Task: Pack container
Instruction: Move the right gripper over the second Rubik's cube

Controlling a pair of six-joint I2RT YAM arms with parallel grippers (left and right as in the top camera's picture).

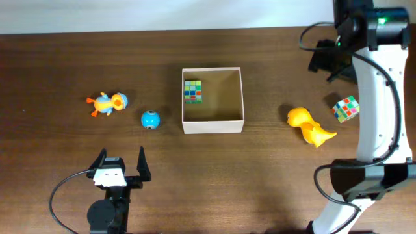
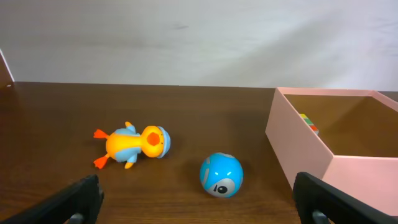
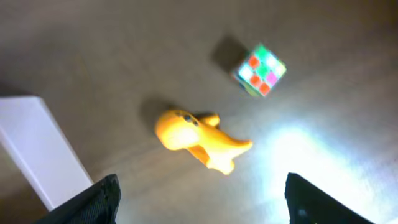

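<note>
The container point(image 1: 213, 124), a square white-walled box with a tan inside, stands mid-table and holds one colour cube point(image 1: 193, 91). Its wall shows in the left wrist view point(image 2: 298, 140) and the right wrist view point(image 3: 37, 149). Left of it lie an orange-and-blue duck toy point(image 1: 107, 103) point(image 2: 134, 144) and a blue ball point(image 1: 150, 119) point(image 2: 221, 175). Right of it lie a yellow toy point(image 1: 311, 125) point(image 3: 198, 138) and a second colour cube point(image 1: 346, 109) point(image 3: 261, 69). My left gripper point(image 1: 121, 162) point(image 2: 198, 208) is open and empty, near the ball. My right gripper point(image 1: 323, 62) point(image 3: 202, 199) is open and empty, held high above the yellow toy.
The brown wooden table runs to a pale wall at the back. The right arm's white links point(image 1: 377, 110) stand along the right side of the table, with its base at the front right. The left arm's base point(image 1: 107, 211) sits at the front left.
</note>
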